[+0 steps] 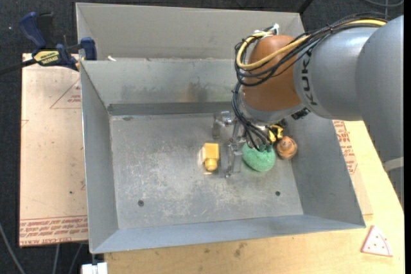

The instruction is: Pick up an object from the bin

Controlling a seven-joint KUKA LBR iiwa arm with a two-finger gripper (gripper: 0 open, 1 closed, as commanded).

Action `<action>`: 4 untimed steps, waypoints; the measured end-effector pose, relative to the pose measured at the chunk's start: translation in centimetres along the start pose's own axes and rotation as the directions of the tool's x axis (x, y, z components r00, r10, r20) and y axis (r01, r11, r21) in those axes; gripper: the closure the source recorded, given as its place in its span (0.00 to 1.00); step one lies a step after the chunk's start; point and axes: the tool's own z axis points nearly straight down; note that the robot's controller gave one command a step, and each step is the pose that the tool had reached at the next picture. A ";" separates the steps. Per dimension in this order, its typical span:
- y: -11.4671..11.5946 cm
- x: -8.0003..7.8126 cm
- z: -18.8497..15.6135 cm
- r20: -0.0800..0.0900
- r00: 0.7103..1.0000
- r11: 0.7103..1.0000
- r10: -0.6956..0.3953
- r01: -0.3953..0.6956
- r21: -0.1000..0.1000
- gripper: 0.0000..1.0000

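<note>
My gripper (229, 160) hangs low over the middle of the bin floor, its two metal fingers (232, 152) pointing down with a gap between them and nothing held. Just left of the fingers lies a small yellow block-shaped toy (210, 156). Right beside the fingers on the other side sits a green rounded lump (259, 159). A small brown ball-like thing (286, 148) rests to the right of the green lump, with a yellow and black bit (276, 133) just above it.
The arm with its orange cover and yellow cables comes in from the right over the bin's right half. The bin floor stretches bare to the left and front of the gripper.
</note>
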 end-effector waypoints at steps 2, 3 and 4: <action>2.5 3.6 0.9 0.003 0.990 0.990 -0.141 0.141 0.000 1.00; 2.5 3.6 0.9 0.003 0.990 0.990 -0.141 0.141 0.000 1.00; 1.3 4.3 0.9 0.004 0.991 0.991 -0.136 0.136 -0.002 1.00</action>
